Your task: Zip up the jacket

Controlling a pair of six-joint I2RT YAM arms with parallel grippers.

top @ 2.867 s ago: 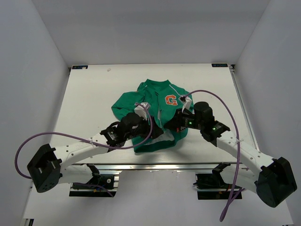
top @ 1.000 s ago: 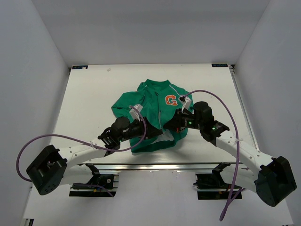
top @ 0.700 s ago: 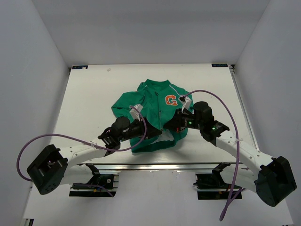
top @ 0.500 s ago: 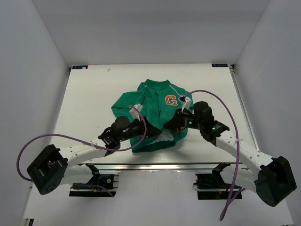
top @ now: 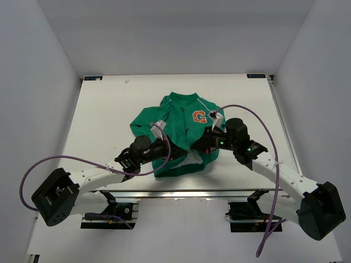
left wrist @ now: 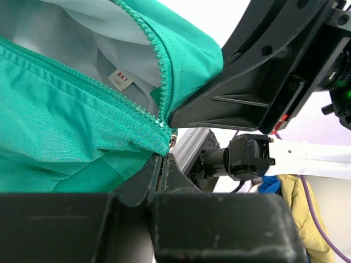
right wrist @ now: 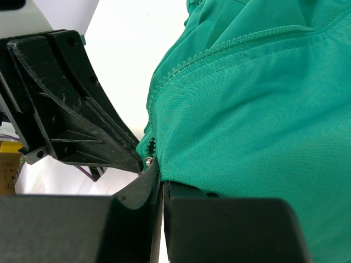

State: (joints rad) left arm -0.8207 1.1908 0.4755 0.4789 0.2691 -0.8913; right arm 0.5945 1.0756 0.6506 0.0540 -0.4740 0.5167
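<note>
The green jacket (top: pixel 178 123) lies in the middle of the table (top: pixel 104 109), with the collar far, the hem near and the orange G patch (top: pixel 199 116) facing up. Its zipper (left wrist: pixel 137 112) is open at the near end and shows grey lining (left wrist: pixel 82 27). The left gripper (left wrist: pixel 163 160) is pressed together on the hem at the zipper's bottom. The right gripper (right wrist: pixel 158 176) is clamped on the other front edge, just beside the left one.

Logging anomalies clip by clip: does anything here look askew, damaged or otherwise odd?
Nothing looks damaged. The jacket lies rumpled and skewed, its front unzipped at the hem with grey lining showing. The left gripper and right gripper each have jaws shut on the fabric beside the zipper, at its bottom end.
</note>
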